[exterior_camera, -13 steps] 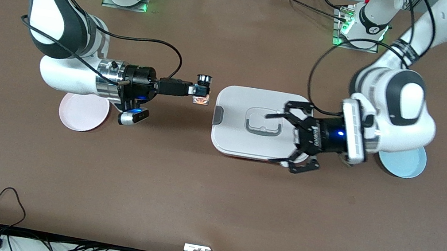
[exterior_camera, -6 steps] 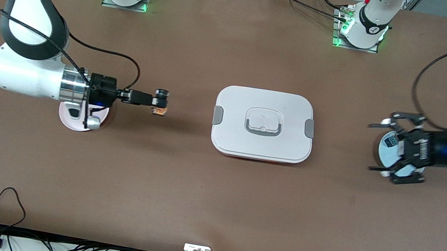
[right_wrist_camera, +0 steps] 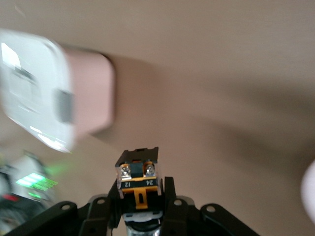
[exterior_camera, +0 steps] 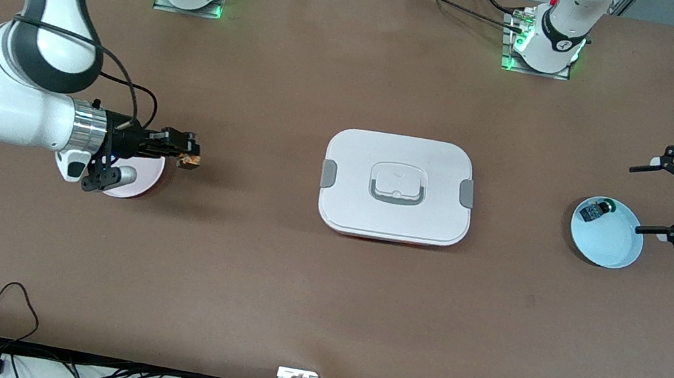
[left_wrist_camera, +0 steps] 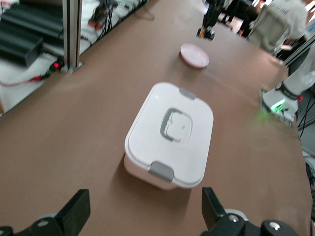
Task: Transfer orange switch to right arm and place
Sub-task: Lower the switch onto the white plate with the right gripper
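Brown table: bare tabletop with the white lidded box at its middle, lid on and grey clips at both ends.
Pink plate: toward the right arm's end, partly covered by that arm's wrist.
Blue plate: toward the left arm's end, holding a small blue-and-green component near its rim.
Orange switch: pinched between the jaws of the right gripper, up over the table just beside the pink plate, between plate and box.
Right arm: wrist slopes steeply down, pointing toward the box.
Left gripper: fingers spread wide with nothing in them, beside the blue plate at the table's end, aimed toward the box.
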You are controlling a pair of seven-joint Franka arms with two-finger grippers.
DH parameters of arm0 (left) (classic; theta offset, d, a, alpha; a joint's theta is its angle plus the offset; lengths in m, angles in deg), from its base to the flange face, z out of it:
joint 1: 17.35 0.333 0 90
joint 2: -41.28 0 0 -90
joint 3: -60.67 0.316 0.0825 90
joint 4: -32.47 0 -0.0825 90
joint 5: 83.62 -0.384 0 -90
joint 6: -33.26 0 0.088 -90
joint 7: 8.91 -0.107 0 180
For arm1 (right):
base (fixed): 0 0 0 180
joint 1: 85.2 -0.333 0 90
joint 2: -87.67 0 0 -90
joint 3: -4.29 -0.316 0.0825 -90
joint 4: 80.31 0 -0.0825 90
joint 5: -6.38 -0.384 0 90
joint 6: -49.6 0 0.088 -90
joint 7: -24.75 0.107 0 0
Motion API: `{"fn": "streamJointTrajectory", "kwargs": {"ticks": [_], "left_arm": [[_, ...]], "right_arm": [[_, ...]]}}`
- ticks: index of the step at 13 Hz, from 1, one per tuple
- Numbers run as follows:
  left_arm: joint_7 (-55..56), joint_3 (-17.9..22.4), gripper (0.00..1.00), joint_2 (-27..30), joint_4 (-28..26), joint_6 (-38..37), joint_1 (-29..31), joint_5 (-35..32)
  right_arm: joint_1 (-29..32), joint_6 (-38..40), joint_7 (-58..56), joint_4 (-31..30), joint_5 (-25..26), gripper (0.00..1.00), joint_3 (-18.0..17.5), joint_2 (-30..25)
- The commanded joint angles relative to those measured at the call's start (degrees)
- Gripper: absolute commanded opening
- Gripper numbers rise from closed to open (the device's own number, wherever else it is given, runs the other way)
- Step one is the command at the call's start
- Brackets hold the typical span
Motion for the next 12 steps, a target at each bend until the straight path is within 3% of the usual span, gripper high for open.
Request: {"fn": "streamJointTrajectory", "kwargs": {"ticks": [1, 3, 5, 9, 12], "left_arm": [[5.96, -1.18, 1.0, 2.02, 5.22, -3.22, -2.71, -10.69], [12.17, 0.04, 1.0, 5.98, 5.32, -3.92, -7.88, -15.19], [20.52, 4.5, 1.0, 8.97, 5.76, -6.64, -16.48, -20.81], [37.14, 21.45, 1.0, 13.46, 5.76, -10.6, -37.83, -25.22], [38.23, 34.71, 1.0, 14.26, 4.79, -10.35, -46.47, -25.76]], "right_arm": [[0.56, 0.59, -10.16, -0.61, 12.63, 0.0, -0.65, -0.56], [0.56, -1.16, -14.58, -1.92, 22.83, 0.0, -0.65, -0.47], [0.91, -5.28, -20.01, -3.86, 29.18, 0.0, -0.65, -0.47], [4.34, -18.27, -33.89, -11.93, 31.76, 0.0, -0.65, -0.56], [5.13, -26.82, -41.31, -17.73, 36.24, 0.02, -0.65, -0.56]]}}
